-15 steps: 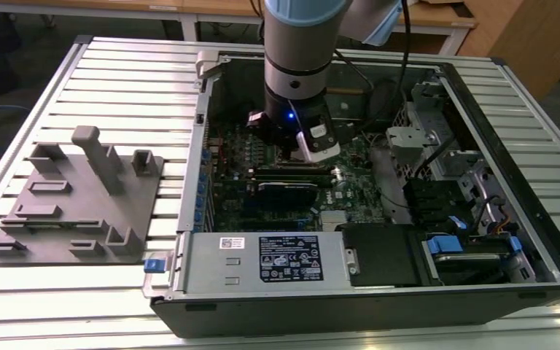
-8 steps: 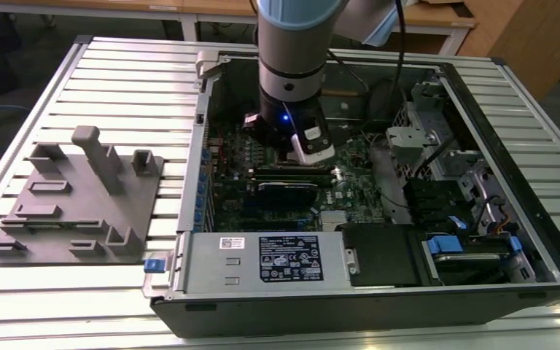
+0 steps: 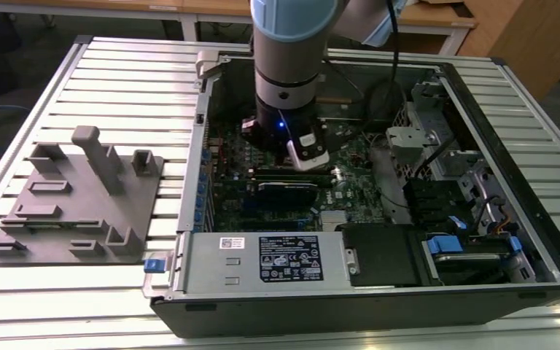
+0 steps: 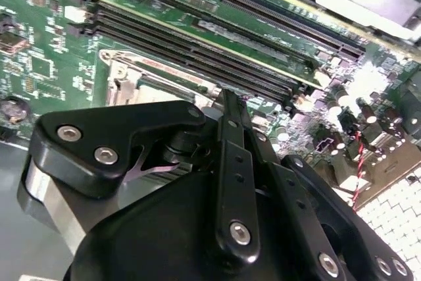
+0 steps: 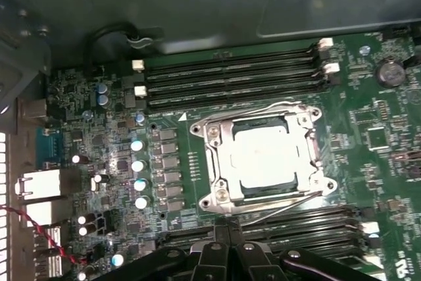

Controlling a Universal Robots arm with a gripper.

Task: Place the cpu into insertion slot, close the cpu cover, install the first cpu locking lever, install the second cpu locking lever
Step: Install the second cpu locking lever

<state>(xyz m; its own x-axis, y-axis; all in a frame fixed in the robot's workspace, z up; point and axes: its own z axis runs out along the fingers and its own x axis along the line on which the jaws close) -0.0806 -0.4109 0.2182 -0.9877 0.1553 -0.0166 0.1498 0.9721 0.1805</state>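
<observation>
In the first wrist view the cpu (image 5: 270,156) lies flat in the insertion slot (image 5: 245,125), its pale metal top showing through the cut-out. The silvery cpu cover (image 5: 214,137) lies down around it. One thin wire lever (image 5: 263,106) runs along the far side of the socket. A second lever (image 5: 283,203) slants along the side nearest my gripper (image 5: 225,229). The fingers are shut with nothing between them, just short of that side. In the second wrist view the gripper (image 4: 227,100) points at the socket's metal frame (image 4: 128,74). The exterior view shows the gripper (image 3: 305,157) low over the green motherboard (image 3: 353,200).
Long black memory slots (image 5: 230,74) flank the socket on both sides. The open computer case (image 3: 358,292) walls in the board, with a power supply (image 3: 260,259) in front and drive bays (image 3: 455,197) at the exterior view's right. A grey fixture plate (image 3: 76,200) lies on the table.
</observation>
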